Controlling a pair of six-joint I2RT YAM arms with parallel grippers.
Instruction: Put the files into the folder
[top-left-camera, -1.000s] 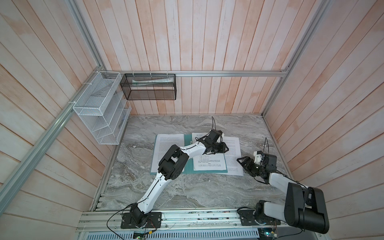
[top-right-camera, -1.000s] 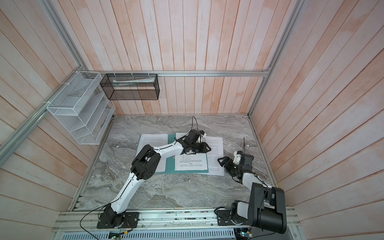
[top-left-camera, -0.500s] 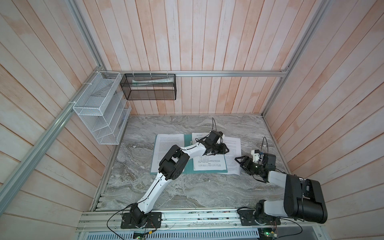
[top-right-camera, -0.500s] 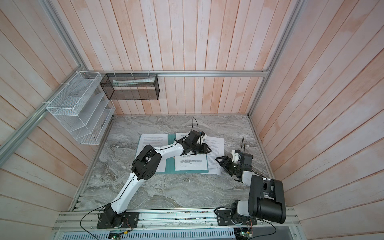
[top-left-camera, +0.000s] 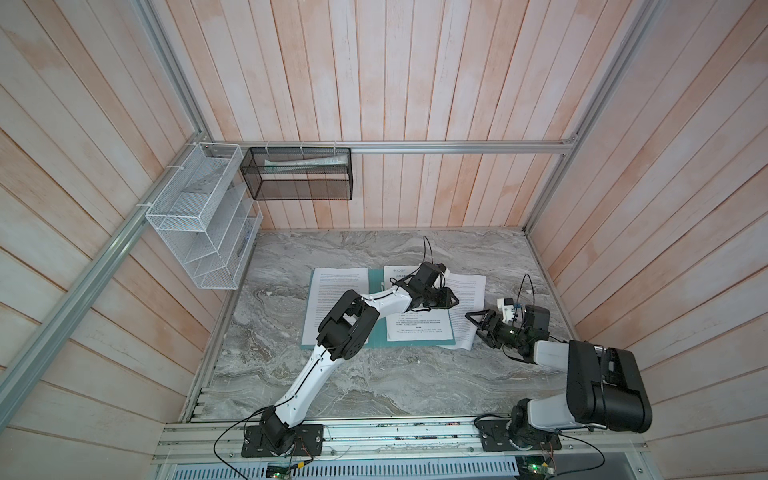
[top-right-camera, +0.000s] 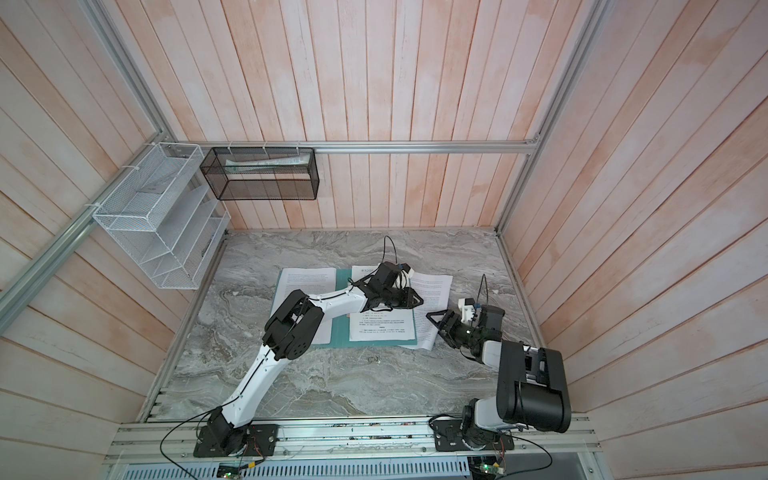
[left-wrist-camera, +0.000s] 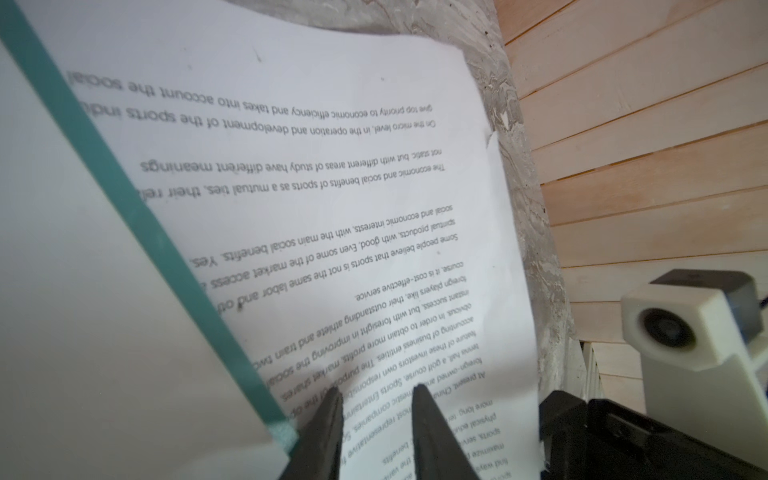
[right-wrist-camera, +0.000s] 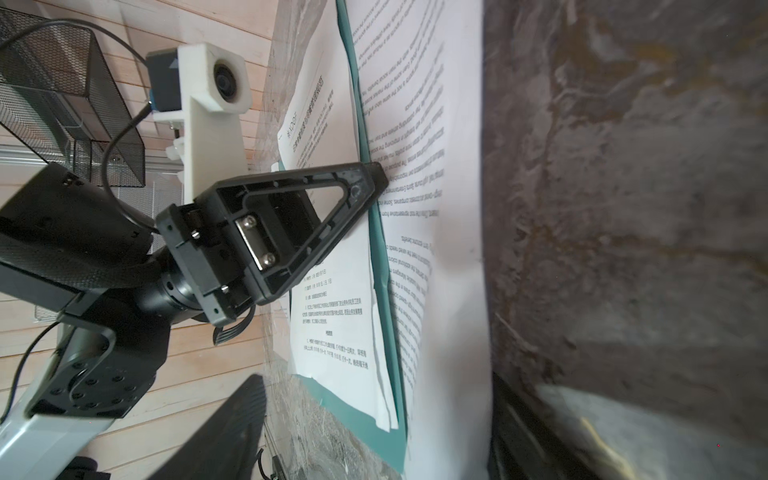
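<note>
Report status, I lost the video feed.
Left gripper part open over loose sheet. Right gripper open at its edge. Folder open. Nothing blocking.

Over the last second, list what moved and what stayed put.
The right pincer slid in along the table toward the loose sheet's edge, jaws apart. The left pincer stayed low over that sheet. The folder, its papers and the left page did not shift.

Both top views high overhead, looking steeply down on the whole bench (top-left-camera: 365, 386), left wrist view close over a printed sheet (left-wrist-camera: 316, 174), right wrist view low along the bench, facing the left hand (right-wrist-camera: 376, 176), both sharing that sheet.
</note>
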